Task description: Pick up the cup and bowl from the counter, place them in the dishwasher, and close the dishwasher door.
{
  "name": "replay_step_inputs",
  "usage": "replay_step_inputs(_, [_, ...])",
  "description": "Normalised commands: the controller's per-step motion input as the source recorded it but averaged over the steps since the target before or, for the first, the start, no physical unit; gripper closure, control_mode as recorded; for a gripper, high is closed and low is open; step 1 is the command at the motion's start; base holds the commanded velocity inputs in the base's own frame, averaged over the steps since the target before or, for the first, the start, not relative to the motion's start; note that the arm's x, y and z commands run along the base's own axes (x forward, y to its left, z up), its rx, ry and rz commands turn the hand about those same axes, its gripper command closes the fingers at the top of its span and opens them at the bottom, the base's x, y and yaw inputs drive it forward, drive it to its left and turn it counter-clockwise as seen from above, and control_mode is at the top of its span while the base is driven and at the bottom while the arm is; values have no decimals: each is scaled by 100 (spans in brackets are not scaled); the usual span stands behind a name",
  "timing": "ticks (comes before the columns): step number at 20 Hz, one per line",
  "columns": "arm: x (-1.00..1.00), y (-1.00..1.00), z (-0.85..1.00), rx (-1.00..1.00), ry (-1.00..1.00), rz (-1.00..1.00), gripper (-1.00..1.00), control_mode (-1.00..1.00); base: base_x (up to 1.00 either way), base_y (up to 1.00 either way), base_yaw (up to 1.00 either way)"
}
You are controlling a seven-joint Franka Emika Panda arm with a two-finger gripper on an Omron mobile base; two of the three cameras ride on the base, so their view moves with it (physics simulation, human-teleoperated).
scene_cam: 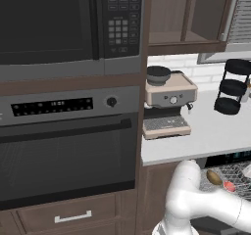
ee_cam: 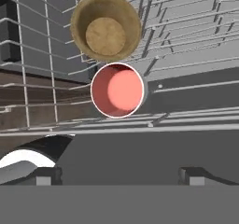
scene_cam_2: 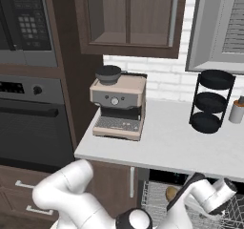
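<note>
Brown-lined bowl (ee_cam: 106, 26) and round, red-lined cup (ee_cam: 117, 90) sit touching in the dishwasher's (scene_cam_2: 162, 199) grey wire rack (ee_cam: 196, 41) below the smooth grey worktop (scene_cam_2: 181, 142), claw (ee_cam: 119, 175) spread apart and empty above them; the light cup could tip between wires if the arm brushes it.

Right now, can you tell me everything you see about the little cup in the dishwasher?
The cup is small and round, with a thin whitish rim and a reddish-pink inside that looks empty. It sits in the grey wire rack of the dishwasher, mouth facing the hand camera. The brownish bowl lies right beside it, rims nearly touching. Nothing grips it.
</note>
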Motion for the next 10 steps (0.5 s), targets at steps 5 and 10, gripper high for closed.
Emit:
replay_step_inputs(5, [-57,-6,-10,0,0,0,-100,-100,0,0,0])
replay_step_inputs(10, [15,0,-56,0,0,0,-100,-100,0,0,0])
